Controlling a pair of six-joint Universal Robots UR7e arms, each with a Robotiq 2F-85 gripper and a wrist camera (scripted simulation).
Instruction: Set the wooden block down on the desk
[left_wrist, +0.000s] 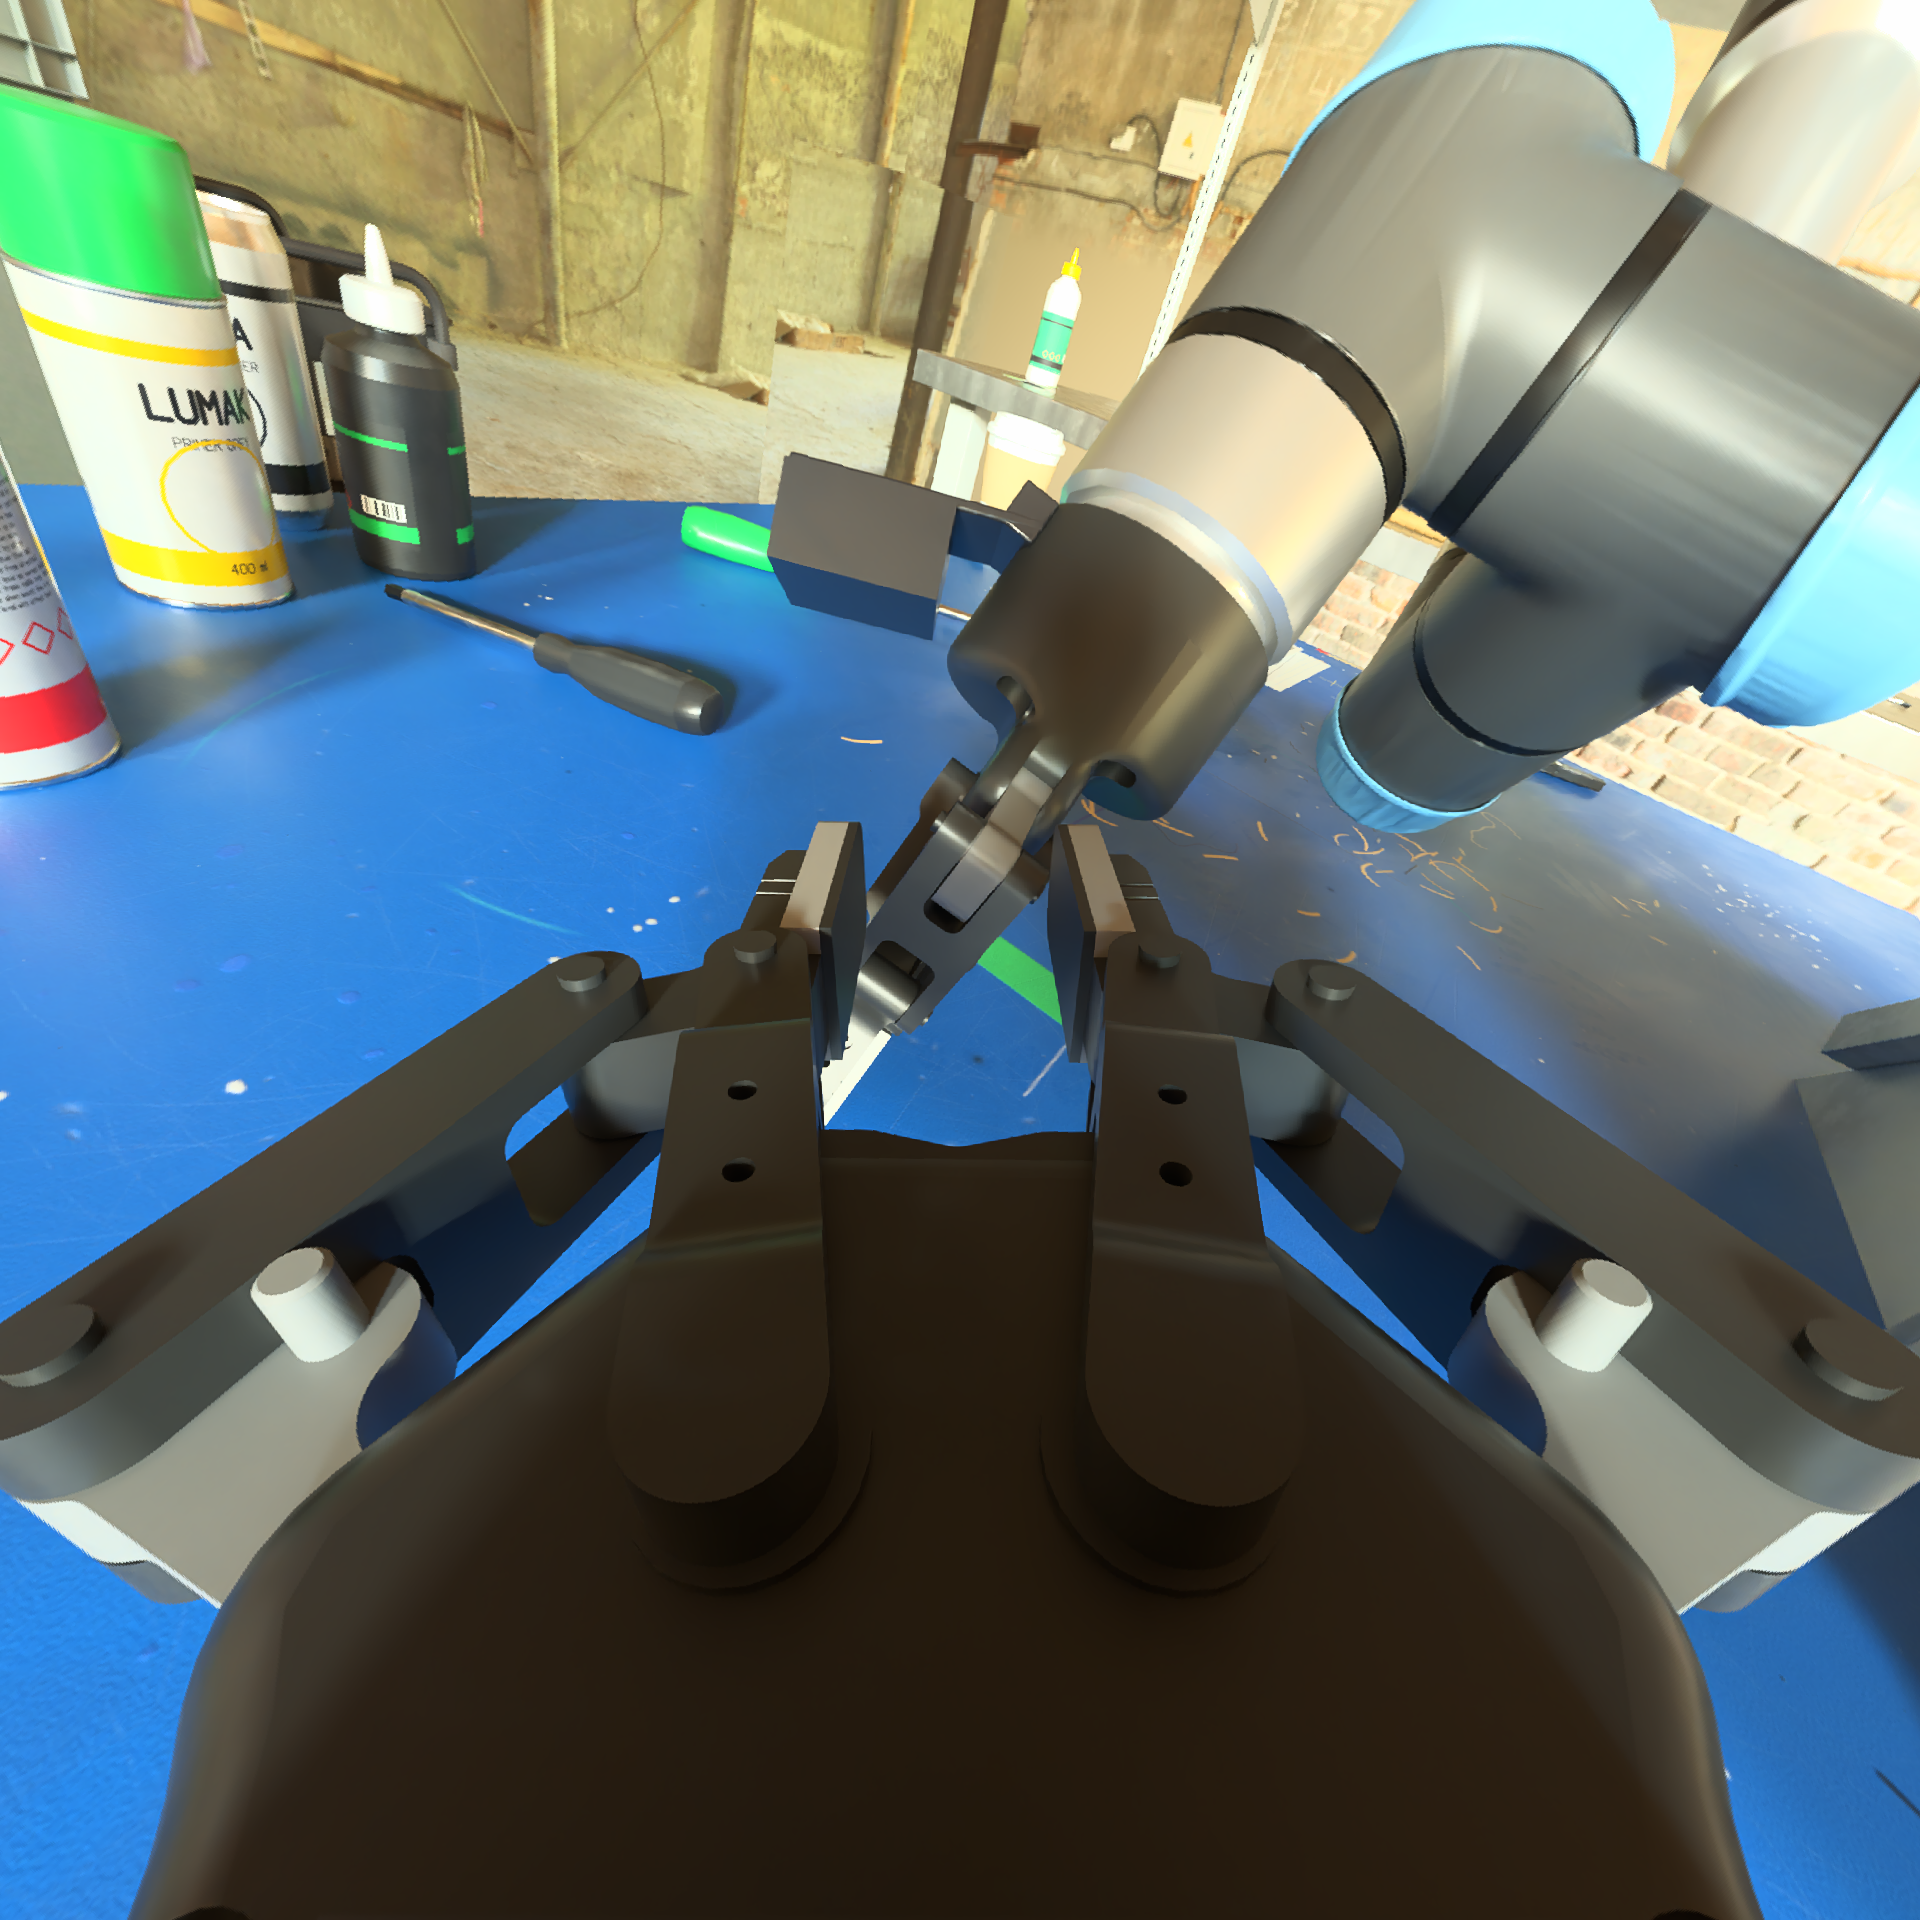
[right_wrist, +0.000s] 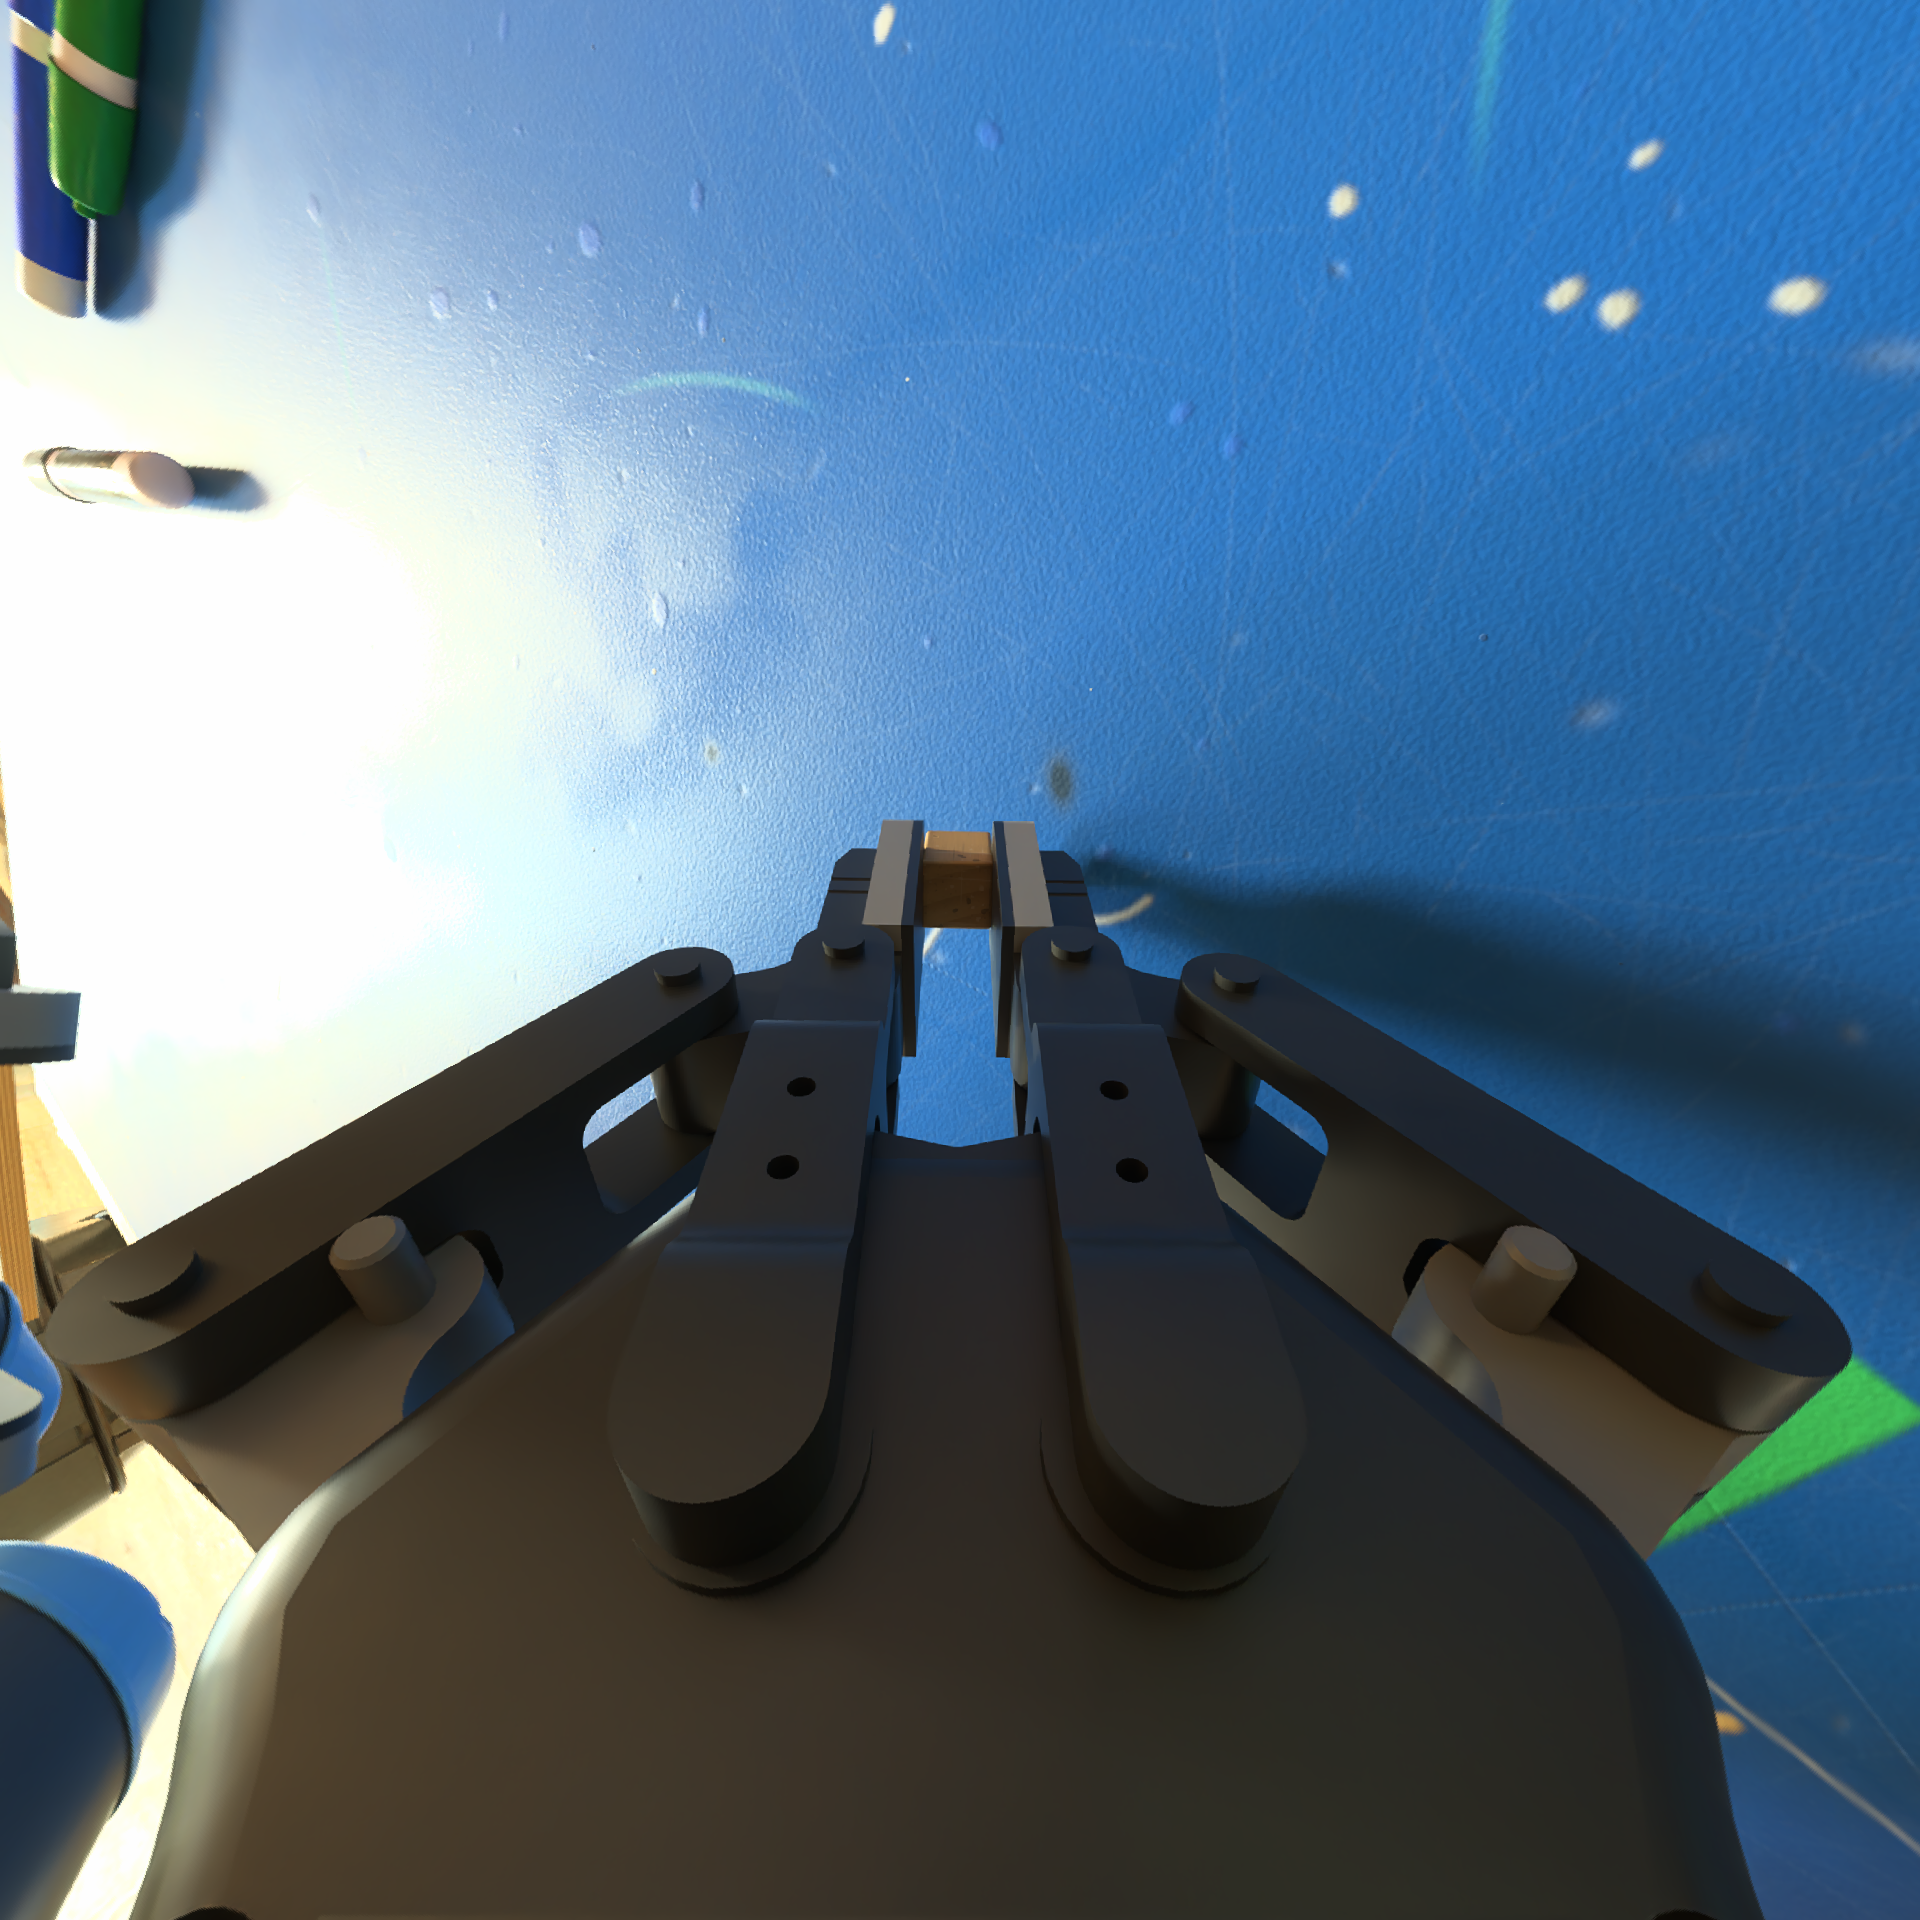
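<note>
Two claws work over the blue bench (right_wrist: 1351, 623). The right claw (right_wrist: 958, 873) is clamped on the wooden block (right_wrist: 956, 881), which sits pinched between the very tips of its fingers (right_wrist: 896, 873), held above the bench surface; whether it touches the bench yet cannot be told. The left claw (left_wrist: 961, 914) stands with its fingers apart and nothing between them, facing the right claw from close by.

The block looks small, stiff and light, a plain cube of bare wood, so it should bear a firm pinch without harm and is unlikely to slip on rubber pads. Its flat opposite faces are the natural place to hold, as they are held now. Being so small, it may tip or roll if let go from any height, so lowering until its underside meets the bench seems wise.

Farther off lie a screwdriver (left_wrist: 623, 665), spray cans (left_wrist: 156, 416) and a dark glue bottle (left_wrist: 400, 447), well apart from the block.
</note>
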